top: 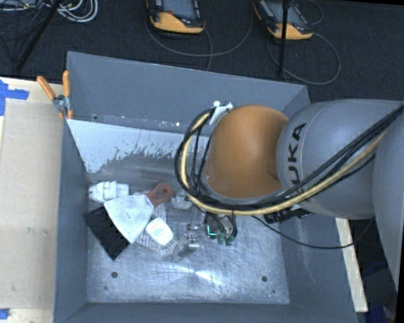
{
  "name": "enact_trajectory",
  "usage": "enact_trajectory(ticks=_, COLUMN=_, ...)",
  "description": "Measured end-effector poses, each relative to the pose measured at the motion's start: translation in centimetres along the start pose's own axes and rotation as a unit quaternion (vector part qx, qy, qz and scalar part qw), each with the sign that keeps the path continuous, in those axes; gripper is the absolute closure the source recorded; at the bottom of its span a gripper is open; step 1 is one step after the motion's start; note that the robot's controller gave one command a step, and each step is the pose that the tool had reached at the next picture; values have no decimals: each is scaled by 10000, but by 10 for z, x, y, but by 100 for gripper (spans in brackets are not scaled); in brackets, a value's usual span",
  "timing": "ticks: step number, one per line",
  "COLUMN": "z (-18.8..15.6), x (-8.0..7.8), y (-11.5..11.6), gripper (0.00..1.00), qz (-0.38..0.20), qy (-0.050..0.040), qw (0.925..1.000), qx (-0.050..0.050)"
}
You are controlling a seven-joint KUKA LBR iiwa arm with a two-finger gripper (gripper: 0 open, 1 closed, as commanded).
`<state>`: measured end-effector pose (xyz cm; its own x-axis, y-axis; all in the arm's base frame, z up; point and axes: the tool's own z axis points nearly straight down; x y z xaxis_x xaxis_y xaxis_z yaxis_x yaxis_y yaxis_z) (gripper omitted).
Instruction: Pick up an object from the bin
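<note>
- I am watching the arm (330, 162) reaching in from three o'clock, with its orange wrist cover (242, 150) hanging over the middle of the bin.
- The grey bin (277, 271) is showing bare floor from three to six o'clock. The loose things are sitting together around nine o'clock.
- In that cluster, a black flat piece (106, 233) is lying toward eight o'clock, with a flat, pale fan-shaped piece overlapping its upper edge.
- A small white rounded piece (158, 232) is resting against the fan-shaped piece on its four o'clock side. I am judging it the nearest candidate, just beside the tool at its nine o'clock.
- A small brown piece (160, 192) is lying at eleven o'clock from the tool.
- The tool (193, 240) is hanging low under the cover, close to the floor. I cannot tell how far open it is, nor whether it has hold of anything.
- To do this well, I am planning to shift toward nine o'clock, centre over the white rounded piece, and descend clear of the fan-shaped piece so it isn't dragged along.
</note>
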<state>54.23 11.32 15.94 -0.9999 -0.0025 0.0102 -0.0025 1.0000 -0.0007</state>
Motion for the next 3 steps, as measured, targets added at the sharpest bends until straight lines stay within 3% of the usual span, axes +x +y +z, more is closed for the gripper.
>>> enact_trajectory(ticks=1, z=-4, x=-2, y=0, gripper=0, qz=14, qy=-40, qw=10000, qx=-5)
enact_trajectory(ticks=2, z=82, x=-23, y=33, gripper=100, qz=-8, qy=-56, qw=10000, qx=-7)
enact_trajectory(ticks=3, z=82, x=-23, y=33, gripper=100, qz=-9, qy=-54, qw=10000, qx=-9)
